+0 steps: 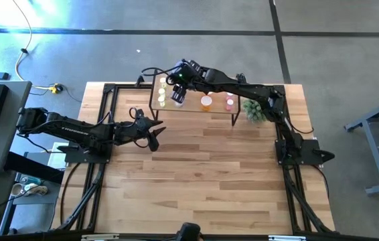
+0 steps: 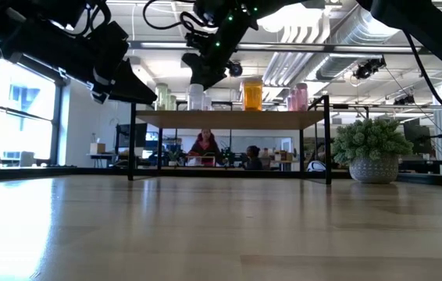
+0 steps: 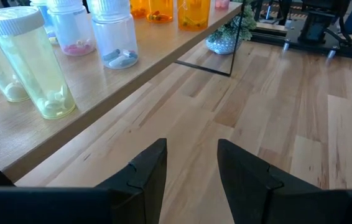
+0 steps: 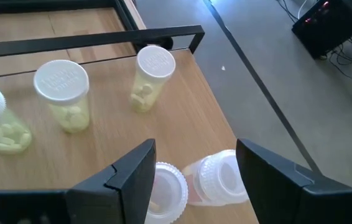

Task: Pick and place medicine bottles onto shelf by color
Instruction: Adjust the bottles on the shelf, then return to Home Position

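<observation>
The scene is bright, with daylight. In the low view a large window [image 2: 18,109] at the left gives strong light, and the ceiling lamps [image 2: 307,31] are overexposed. This light makes a pale glare on the tabletop [image 2: 18,226], and the near part of the wood is out of focus. Both arms look almost black against the bright room. In the high view a blue-white glare lies on the floor [image 1: 15,20] at the upper left. Shadows under the shelf [image 1: 196,110] are soft. The wrist views are sharp, with soft edges.
</observation>
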You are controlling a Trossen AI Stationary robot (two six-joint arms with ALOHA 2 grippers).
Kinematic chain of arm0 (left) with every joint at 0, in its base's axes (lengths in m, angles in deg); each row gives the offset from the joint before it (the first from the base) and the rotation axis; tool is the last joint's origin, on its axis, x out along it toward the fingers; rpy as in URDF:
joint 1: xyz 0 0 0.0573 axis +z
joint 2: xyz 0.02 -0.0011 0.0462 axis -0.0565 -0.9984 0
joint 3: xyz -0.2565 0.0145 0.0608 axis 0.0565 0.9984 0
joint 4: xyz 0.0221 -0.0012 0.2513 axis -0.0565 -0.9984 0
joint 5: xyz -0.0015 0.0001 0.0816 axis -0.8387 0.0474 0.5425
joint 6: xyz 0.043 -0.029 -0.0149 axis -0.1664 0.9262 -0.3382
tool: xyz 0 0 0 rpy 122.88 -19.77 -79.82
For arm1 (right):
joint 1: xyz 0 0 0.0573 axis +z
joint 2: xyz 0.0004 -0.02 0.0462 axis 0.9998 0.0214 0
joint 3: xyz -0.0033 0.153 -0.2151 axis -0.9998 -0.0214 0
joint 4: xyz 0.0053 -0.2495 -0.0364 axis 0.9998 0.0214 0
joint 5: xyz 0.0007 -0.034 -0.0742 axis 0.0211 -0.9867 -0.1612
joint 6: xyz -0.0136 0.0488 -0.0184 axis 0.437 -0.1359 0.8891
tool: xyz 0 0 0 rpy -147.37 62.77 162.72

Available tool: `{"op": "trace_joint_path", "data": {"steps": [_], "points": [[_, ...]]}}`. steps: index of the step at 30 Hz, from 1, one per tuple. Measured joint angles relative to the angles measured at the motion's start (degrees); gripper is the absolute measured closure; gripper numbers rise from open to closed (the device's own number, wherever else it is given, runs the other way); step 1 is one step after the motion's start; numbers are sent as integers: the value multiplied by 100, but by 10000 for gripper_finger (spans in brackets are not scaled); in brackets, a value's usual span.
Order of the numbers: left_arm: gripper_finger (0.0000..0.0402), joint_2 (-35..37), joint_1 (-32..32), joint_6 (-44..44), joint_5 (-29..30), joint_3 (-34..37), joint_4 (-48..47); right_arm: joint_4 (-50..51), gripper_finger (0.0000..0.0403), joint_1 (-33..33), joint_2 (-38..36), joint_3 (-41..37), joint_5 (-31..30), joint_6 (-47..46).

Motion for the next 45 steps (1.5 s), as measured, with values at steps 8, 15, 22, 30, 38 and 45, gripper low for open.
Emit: {"op": "trace_joint_path", "data": {"steps": [8, 15, 22, 30, 38, 45], "points": [[271, 0, -1, -8, 2, 0, 0, 136, 187, 24, -59, 0, -4, -14], [271, 0, 0, -48, 2, 0, -2, 163, 187, 37, -74, 0, -2, -10], [271, 0, 0, -48, 2, 0, -2, 205, 187, 68, -98, 274, 0, 14], [271, 0, 0, -48, 2, 0, -14, 756, 187, -81, -96, 880, -148, 43], [271, 0, 0, -48, 2, 0, -48, 1092, 187, -445, -76, 935, -170, -186], [271, 0, 0, -49, 4, 0, -48, 1482, 187, -646, -46, 914, -39, -497]]}}
